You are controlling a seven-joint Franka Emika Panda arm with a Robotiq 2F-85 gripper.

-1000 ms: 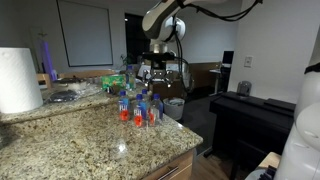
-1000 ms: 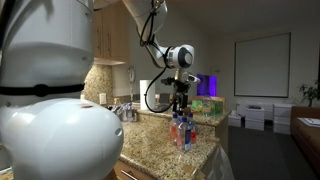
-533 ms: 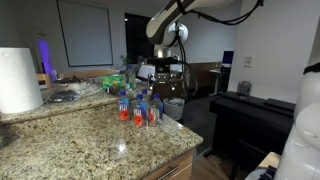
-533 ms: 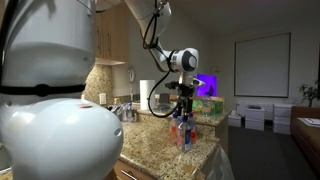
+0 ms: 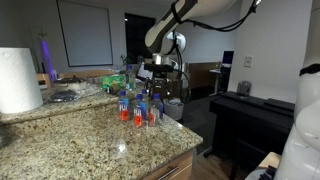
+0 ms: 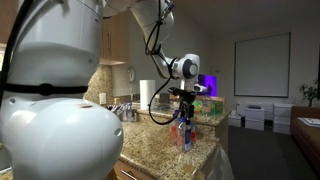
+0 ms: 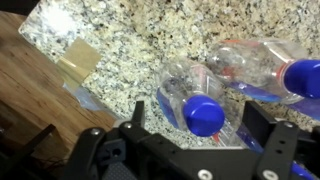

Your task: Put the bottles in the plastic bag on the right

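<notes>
Several clear bottles with blue caps and red on their labels (image 5: 138,108) stand in a cluster near the edge of the granite counter (image 5: 90,140); they also show in the other exterior view (image 6: 182,131). My gripper (image 5: 160,84) hangs just above the cluster, seen too in an exterior view (image 6: 186,108). In the wrist view the gripper (image 7: 203,118) is open, its two fingers either side of one blue-capped bottle (image 7: 203,114), not touching it. A second capped bottle (image 7: 300,76) stands at the right edge. A clear plastic bag hangs at the counter edge.
A paper towel roll (image 5: 18,80) stands at the counter's left end. Green and mixed clutter (image 5: 112,80) lies behind the bottles. A dark piano-like cabinet (image 5: 250,115) stands beyond the counter edge. A wooden floor (image 7: 35,95) shows below the counter edge.
The gripper has shifted sideways and lowered a little, staying above the bottle cluster. The bottles have not moved.
</notes>
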